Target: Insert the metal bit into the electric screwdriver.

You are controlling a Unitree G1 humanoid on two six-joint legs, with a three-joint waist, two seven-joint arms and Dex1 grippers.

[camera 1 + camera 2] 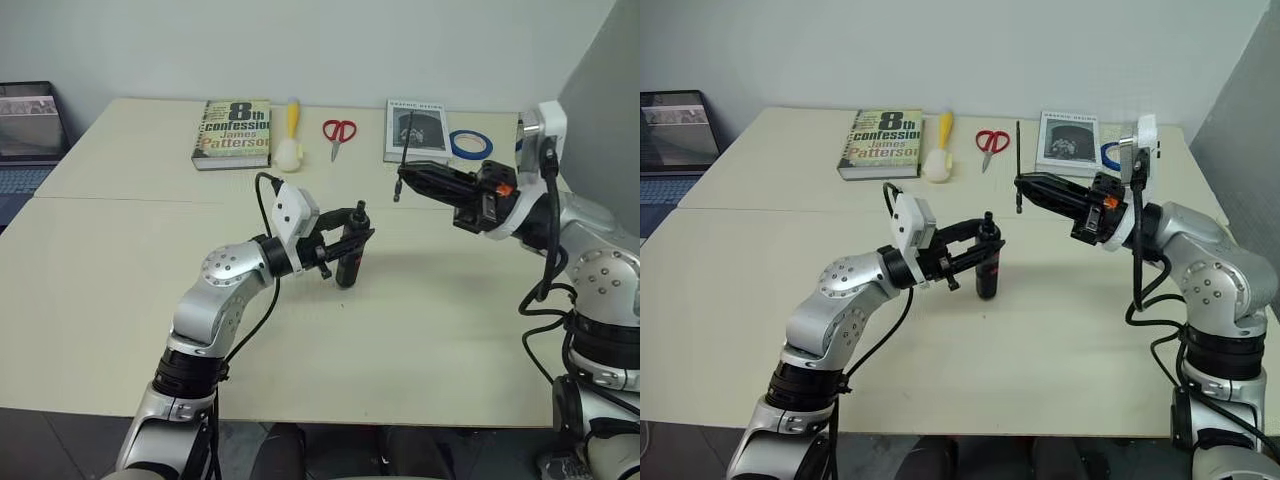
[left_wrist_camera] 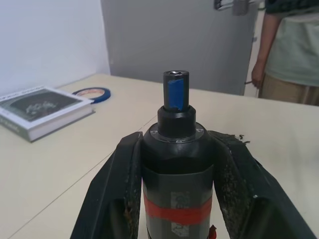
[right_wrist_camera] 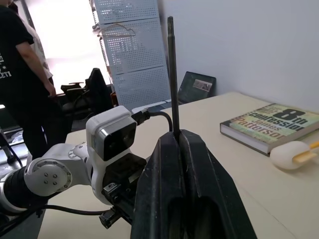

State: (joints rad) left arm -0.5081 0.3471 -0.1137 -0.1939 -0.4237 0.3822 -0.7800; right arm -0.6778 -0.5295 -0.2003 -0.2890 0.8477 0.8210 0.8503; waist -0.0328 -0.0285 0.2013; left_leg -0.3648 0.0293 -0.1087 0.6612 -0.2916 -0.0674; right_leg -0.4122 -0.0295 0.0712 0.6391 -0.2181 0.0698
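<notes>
Now we see the left gripper [image 1: 980, 250] closed around the electric screwdriver [image 1: 987, 268], which is held upright with its lower end on or above the table [image 1: 1060, 340]; we cannot tell which. From the left wrist view, the 2 black fingers [image 2: 117, 189] press on both sides of the black body, a red band goes around it lower down, and the round tip with a blue mark points up between them.

Up and to the robot's right of the screwdriver, well apart from it, the right gripper [image 1: 1025, 187] is closed on the metal bit [image 1: 1018, 160]. The bit stands nearly upright, its long part rising above the fingertips and a short end showing below them. In the right wrist view the thin grey rod comes out from between the 2 fingers pressed together.

Beyond the screwdriver, at the far edge of the table, lie a paperback book [image 1: 883, 143], a yellow brush [image 1: 938, 152], red-handled scissors [image 1: 990, 143], a second book [image 1: 1070, 143] and a roll of blue tape [image 1: 470, 145]. In the left wrist view a person [image 2: 289, 50] stands beyond the table
</notes>
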